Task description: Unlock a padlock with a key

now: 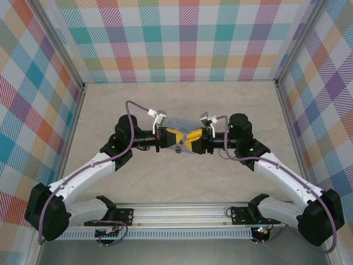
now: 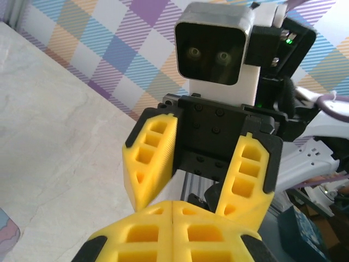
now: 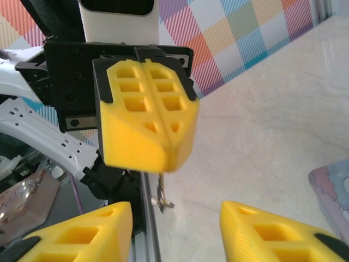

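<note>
Left fingers (image 3: pixel 136 120) are pinching shut, I'm seeing a small metal piece (image 3: pixel 162 194) dangling under them, and right fingers (image 3: pixel 76 229) are gaping wide, facing them.

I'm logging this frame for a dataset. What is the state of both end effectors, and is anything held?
left end effector: shut, fingers pressed together
held item: thin metal piece, likely the key, dangling below its fingertips
right end effector: open, holding nothing, facing the left one
tin: pale blue edge at the right of the right wrist view
</note>
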Controlling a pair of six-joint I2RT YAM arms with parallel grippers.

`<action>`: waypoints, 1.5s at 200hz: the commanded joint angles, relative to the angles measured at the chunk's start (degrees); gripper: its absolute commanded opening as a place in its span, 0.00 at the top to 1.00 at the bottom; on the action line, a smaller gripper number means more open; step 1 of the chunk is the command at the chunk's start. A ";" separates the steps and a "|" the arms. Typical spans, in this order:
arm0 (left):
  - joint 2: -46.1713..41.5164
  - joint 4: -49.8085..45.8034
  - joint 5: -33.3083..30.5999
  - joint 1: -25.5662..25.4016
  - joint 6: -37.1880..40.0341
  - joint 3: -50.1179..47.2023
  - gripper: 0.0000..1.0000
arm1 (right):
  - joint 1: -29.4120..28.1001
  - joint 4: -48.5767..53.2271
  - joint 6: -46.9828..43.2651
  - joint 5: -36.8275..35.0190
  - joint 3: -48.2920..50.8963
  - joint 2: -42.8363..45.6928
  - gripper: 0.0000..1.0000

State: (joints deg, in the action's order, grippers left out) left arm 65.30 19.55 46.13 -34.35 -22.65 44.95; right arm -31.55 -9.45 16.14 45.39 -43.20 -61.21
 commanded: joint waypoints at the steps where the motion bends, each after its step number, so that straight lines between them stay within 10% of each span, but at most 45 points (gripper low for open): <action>1: -1.85 1.08 -2.76 -1.15 0.96 1.91 1.00 | 0.95 -10.76 5.56 5.58 2.14 1.45 0.49; 65: -1.34 2.36 -7.85 -2.10 -0.16 2.45 1.00 | 0.38 -30.08 15.92 5.75 5.02 -3.10 0.50; 300: 0.64 7.77 -10.88 -2.48 -3.39 1.19 1.00 | -2.13 -28.65 15.84 0.24 4.79 -7.01 0.82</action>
State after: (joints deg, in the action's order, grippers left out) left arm 65.91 24.43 35.42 -35.99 -25.96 45.30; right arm -33.10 -35.14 31.33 46.26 -38.52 -68.23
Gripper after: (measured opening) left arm 0.052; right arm 0.196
